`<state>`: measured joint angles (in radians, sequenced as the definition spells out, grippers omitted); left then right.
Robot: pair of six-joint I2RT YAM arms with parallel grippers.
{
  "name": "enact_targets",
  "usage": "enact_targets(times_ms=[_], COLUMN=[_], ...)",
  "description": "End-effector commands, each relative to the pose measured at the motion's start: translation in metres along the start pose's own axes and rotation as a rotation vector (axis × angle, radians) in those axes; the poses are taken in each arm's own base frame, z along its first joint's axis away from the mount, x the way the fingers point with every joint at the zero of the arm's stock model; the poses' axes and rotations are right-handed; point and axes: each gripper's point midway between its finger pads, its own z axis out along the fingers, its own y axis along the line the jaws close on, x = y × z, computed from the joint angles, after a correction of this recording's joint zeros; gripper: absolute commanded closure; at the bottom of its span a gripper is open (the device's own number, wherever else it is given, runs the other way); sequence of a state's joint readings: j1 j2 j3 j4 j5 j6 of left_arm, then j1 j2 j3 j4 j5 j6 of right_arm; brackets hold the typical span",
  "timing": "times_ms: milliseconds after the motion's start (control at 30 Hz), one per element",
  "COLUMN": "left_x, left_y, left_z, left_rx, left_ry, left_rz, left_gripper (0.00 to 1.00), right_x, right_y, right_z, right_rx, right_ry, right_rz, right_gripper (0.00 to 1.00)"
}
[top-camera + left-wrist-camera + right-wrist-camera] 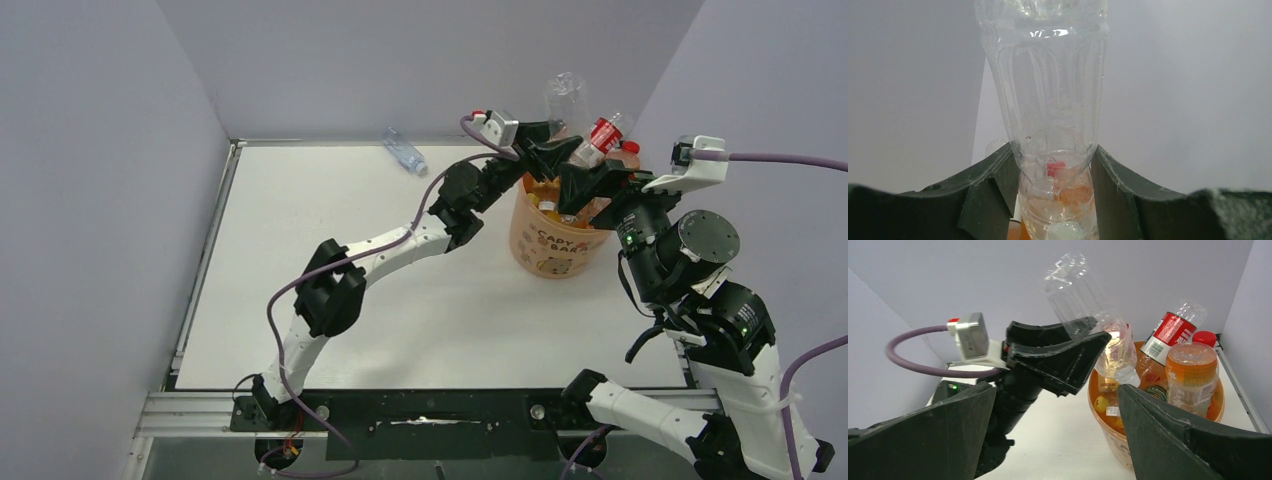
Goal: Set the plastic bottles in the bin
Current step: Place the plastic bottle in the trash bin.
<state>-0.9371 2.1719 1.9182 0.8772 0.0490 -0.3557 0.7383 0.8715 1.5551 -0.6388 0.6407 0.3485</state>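
Note:
The bin [548, 240], a pale-orange bucket with cartoon print, stands right of centre and holds several plastic bottles. A red-labelled bottle [603, 136] and an orange one with a red cap [1192, 377] stick out of it. My left gripper [548, 148] hovers over the bin's rim [1098, 410], shut on a clear bottle [1048, 90] that points neck down into the bin. Both fingers press its sides around the middle. My right gripper [1053, 410] stands open and empty at the bin's near right side. Another clear bottle [404, 150] with a blue label lies at the table's far edge.
Grey walls close in the table at the back, left and right. The right arm's wrist and elbow [690, 250] crowd the space right of the bin. The left arm [380, 255] stretches diagonally across the table's middle.

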Motion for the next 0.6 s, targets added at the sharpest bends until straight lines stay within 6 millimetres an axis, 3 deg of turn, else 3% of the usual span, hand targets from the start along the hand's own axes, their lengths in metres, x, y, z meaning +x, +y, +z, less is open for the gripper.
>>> enact_targets(times_ms=[0, 300, 567], left_x=[-0.032, 0.010, 0.044], left_y=[-0.015, -0.006, -0.022], left_z=[0.018, 0.030, 0.027], left_rx=[0.061, 0.052, 0.070], left_ry=[-0.163, -0.117, -0.021], left_rz=[0.039, 0.124, 0.214], left_gripper=[0.54, 0.53, 0.48], right_x=[-0.027, -0.025, -0.022], right_y=[0.008, 0.010, 0.014], right_z=[-0.004, -0.005, -0.001], right_rx=[-0.047, -0.063, -0.078], right_ry=[-0.072, -0.072, -0.063], right_rz=[0.035, 0.031, 0.020], right_gripper=[0.02, 0.02, 0.02])
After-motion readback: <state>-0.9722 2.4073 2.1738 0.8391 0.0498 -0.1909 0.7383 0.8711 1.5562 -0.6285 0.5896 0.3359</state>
